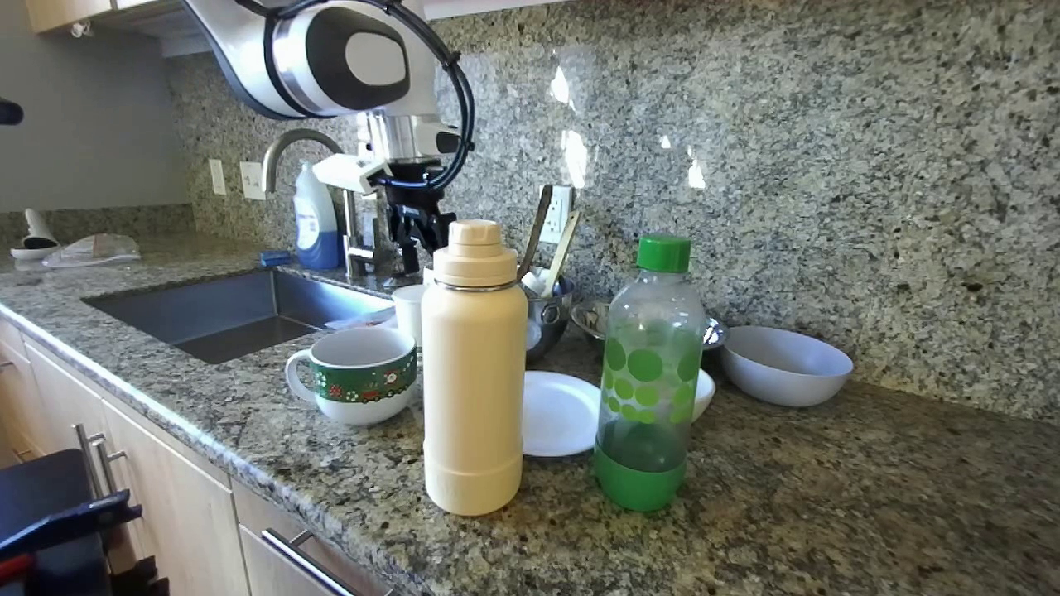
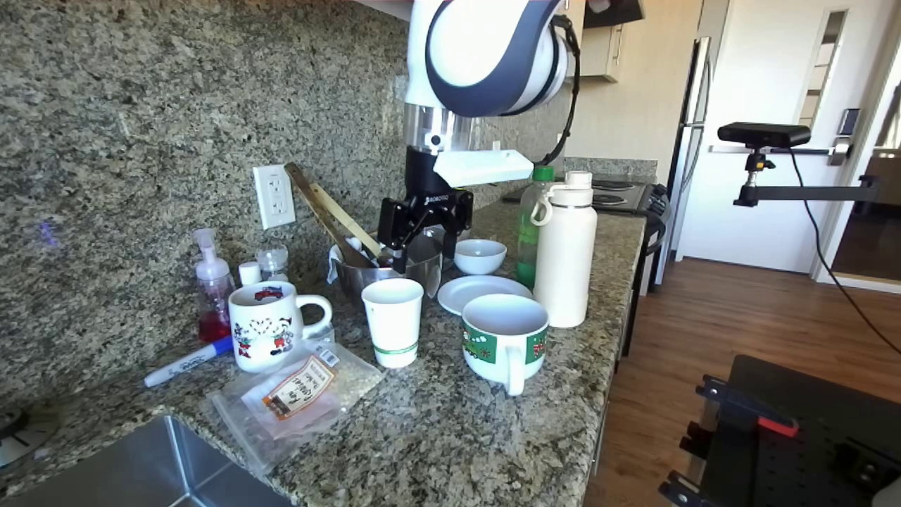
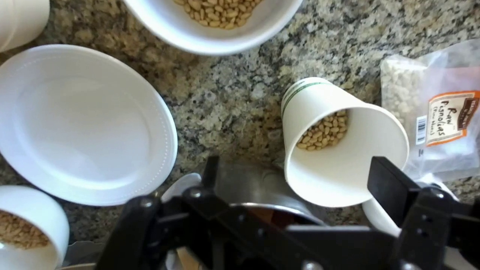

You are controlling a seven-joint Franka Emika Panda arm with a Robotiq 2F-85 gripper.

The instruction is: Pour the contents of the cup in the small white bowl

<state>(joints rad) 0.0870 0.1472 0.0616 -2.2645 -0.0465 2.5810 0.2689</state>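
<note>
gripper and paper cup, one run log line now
gripper: open, empty | paper cup: upright on counter, pale kernels inside | pour: not yet done

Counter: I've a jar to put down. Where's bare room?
Bare counter: in an exterior view, in front and to the right of the green bottle; also between sink, bag and green mug. Crowded: around pot, cup and plate.

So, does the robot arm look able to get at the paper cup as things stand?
Probably yes. The open claw hangs higher than the paper cup, with nothing visible between them; the metal bowl close by may crowd a sideways approach.
</note>
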